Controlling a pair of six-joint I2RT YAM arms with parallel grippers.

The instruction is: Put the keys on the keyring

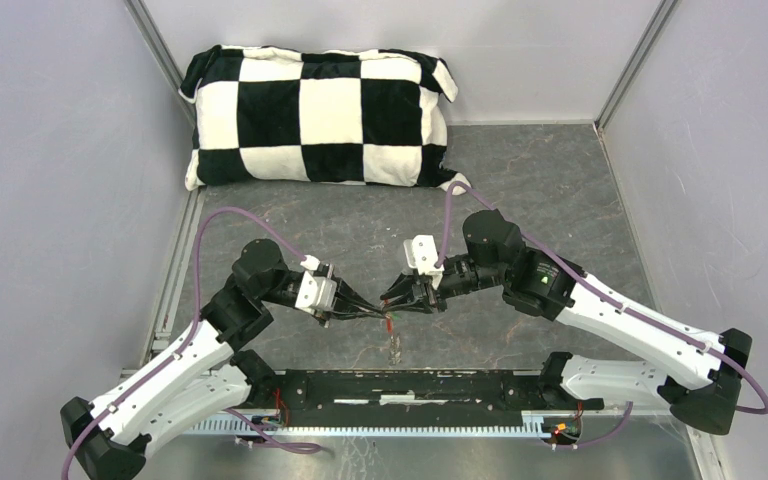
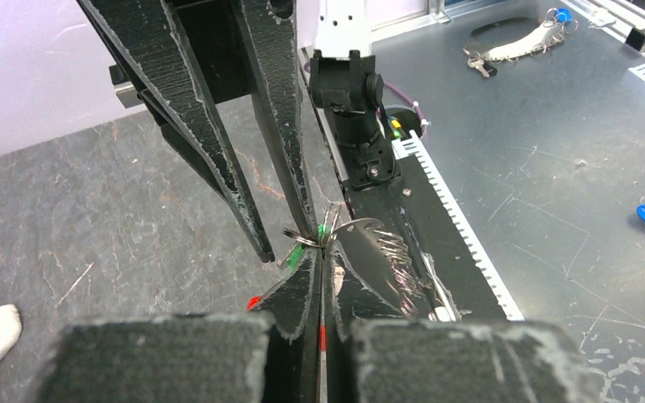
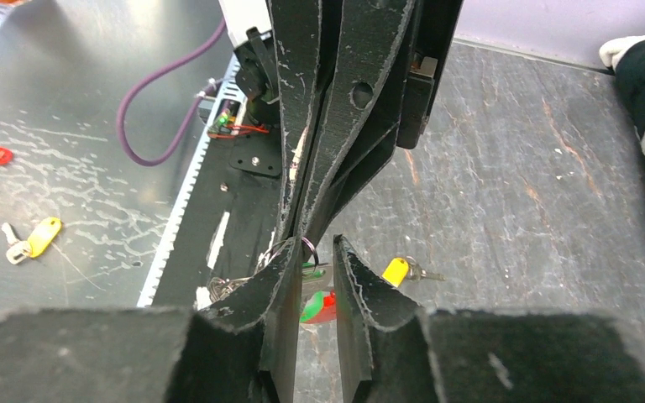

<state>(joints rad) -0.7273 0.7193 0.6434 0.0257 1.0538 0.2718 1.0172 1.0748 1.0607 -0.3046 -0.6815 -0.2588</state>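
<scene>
Two grippers meet tip to tip well above the middle of the dark stone-patterned table (image 3: pixel 512 168).

Left gripper (image 2: pixel 320 262): fingers pressed together, with a thin red sliver showing in the seam between them. The grey metal loop of the keyring (image 3: pixel 308 245) sits right at its tips, so it reads as clamped on the keyring.

Right gripper (image 3: pixel 317 252): fingers stand apart with a clear gap and grip nothing. One finger is just beside the loop; I cannot tell whether it touches.

Red tag (image 3: pixel 326 304): hangs below the loop, seen through the gap in the right fingers.

Green key (image 3: pixel 310 272): directly under the loop, beside the red tag. Whether it is threaded on is too small to tell.

Yellow key (image 3: pixel 395 270): lies flat on the table below, seen just beside the right fingers, apart from the loop, metal blade pointing away from them.

Checkered cushion (image 1: pixel 320 118): at the far wall, well apart from the arms.

Spare tagged keys (image 3: pixel 34 238): lie on the metal bench (image 3: pixel 76 101) off the table.
</scene>
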